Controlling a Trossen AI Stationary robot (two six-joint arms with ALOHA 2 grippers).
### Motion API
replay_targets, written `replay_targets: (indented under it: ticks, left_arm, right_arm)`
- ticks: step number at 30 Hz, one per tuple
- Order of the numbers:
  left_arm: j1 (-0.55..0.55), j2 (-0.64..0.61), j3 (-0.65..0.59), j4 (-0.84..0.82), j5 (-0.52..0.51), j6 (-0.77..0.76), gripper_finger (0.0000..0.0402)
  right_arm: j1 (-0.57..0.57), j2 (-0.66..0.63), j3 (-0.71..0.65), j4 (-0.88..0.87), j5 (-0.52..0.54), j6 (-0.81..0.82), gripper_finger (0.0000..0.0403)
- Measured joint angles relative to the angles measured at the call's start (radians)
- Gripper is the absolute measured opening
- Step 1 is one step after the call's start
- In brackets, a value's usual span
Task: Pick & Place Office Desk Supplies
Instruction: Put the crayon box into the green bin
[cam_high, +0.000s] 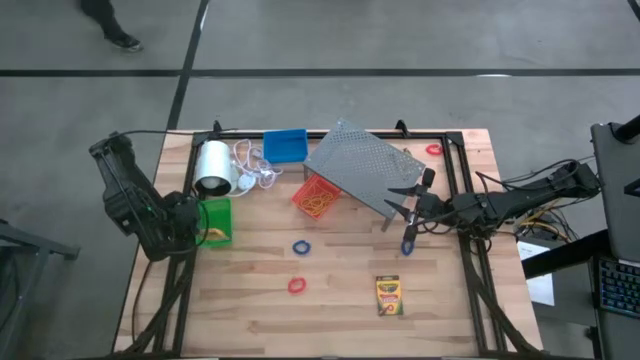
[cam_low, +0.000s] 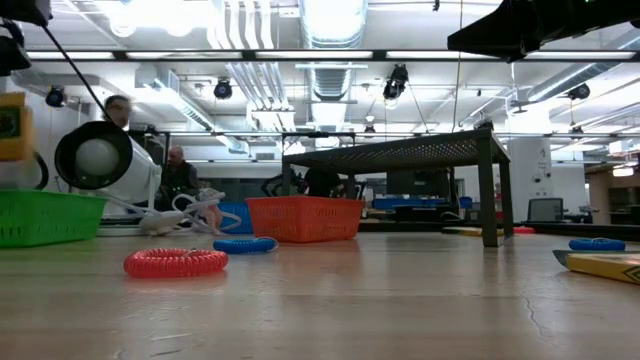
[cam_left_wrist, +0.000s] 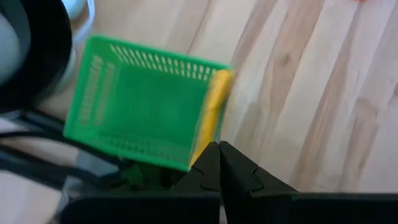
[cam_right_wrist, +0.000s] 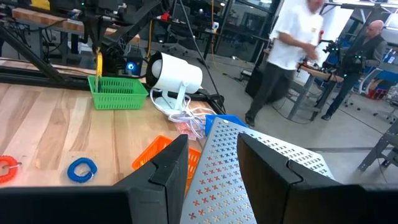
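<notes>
The shut left gripper (cam_left_wrist: 219, 163) is parked over the green bin (cam_high: 214, 221) at the left edge with a crayon box (cam_left_wrist: 211, 115) held in its fingers, probably mid-drop, while the right gripper (cam_high: 405, 205) is held open, empty, by the rack (cam_high: 365, 165)

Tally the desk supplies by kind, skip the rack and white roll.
Bins: 3 (blue bin, red-orange bin, green bin)
Ring bands: 4 (red, blue)
Crayon boxes: 2 ()
Total: 9
</notes>
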Motion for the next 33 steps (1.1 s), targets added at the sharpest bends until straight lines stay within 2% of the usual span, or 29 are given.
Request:
replay_targets:
  ticks: [5,16,33]
  left_arm:
    - [0.000,0.000,0.000,0.000,0.035,-0.017,0.0000]
    - [0.000,0.003,0.000,0.012,0.024,-0.066,0.0000]
    - [0.000,0.128,0.000,0.059,0.021,-0.058,0.0009]
  right_arm:
    - [0.000,0.000,0.000,0.000,0.000,0.000,0.0137]
    - [0.000,0.000,0.000,0.000,0.000,0.002,0.0137]
    - [0.000,0.000,0.000,0.000,0.000,0.000,0.0137]
